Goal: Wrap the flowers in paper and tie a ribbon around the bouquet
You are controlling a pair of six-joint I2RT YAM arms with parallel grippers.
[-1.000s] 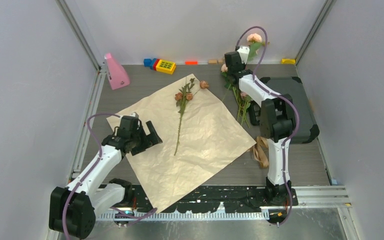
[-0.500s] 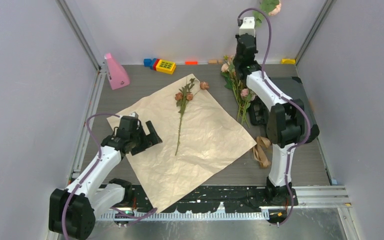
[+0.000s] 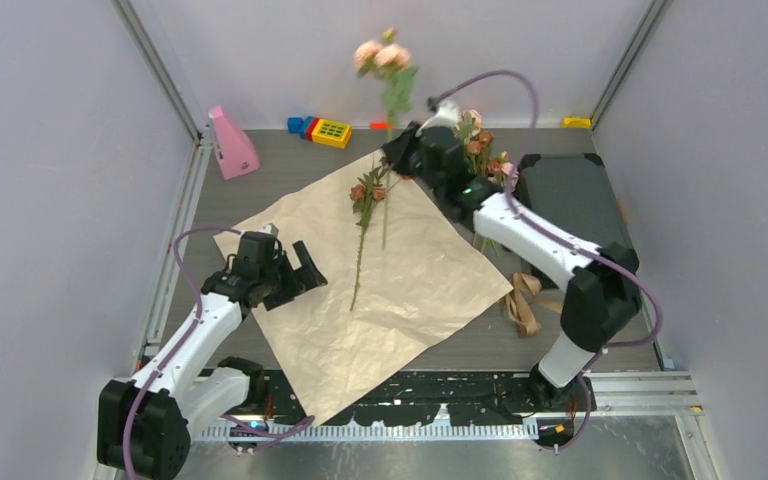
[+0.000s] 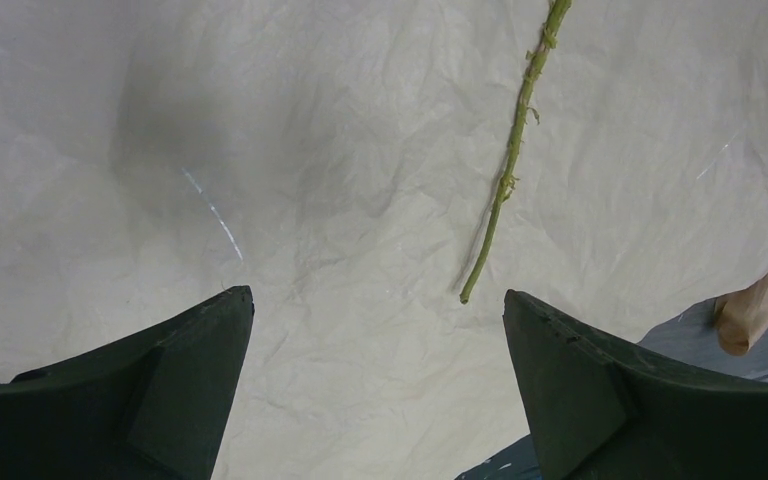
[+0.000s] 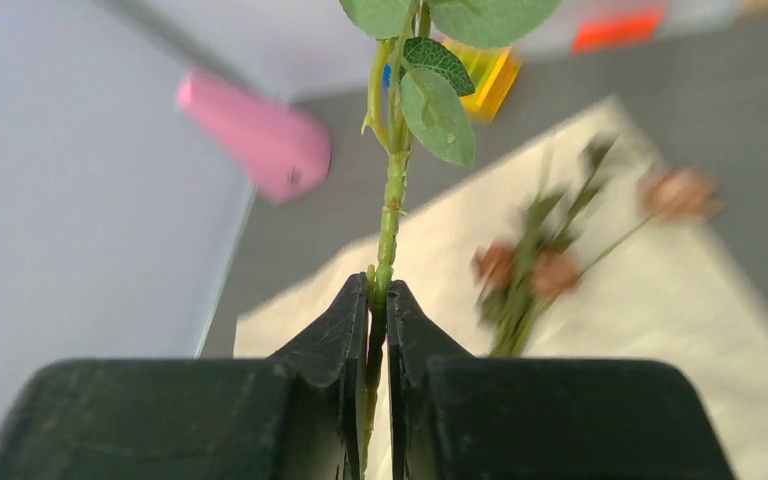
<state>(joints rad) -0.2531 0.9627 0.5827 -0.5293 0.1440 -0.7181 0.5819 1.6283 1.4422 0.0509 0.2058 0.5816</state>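
Right gripper [image 5: 378,292] pinched nearly shut on one rose stem [image 5: 391,205], its pink blooms [image 3: 381,54] raised over the paper's far corner. Left gripper [image 4: 378,300] spread wide, holding nothing, hovering above the paper [image 3: 400,290] near its left edge. Paper flat on grey table [image 3: 600,330]; a brownish rose [image 3: 364,205] lies on it. More flowers [image 3: 485,148] beside black case [image 3: 570,200]. Ribbon [image 3: 522,300] at paper's right corner. Walls close on three sides.

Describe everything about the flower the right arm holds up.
The flower is an artificial-looking sprig: pale pink blooms on top, round green leaves beneath, a thin knobbly green stem. It stands nearly upright over the far corner of the paper, stem pinched in the shut right tool. Its lower end hangs toward the paper; contact unclear.
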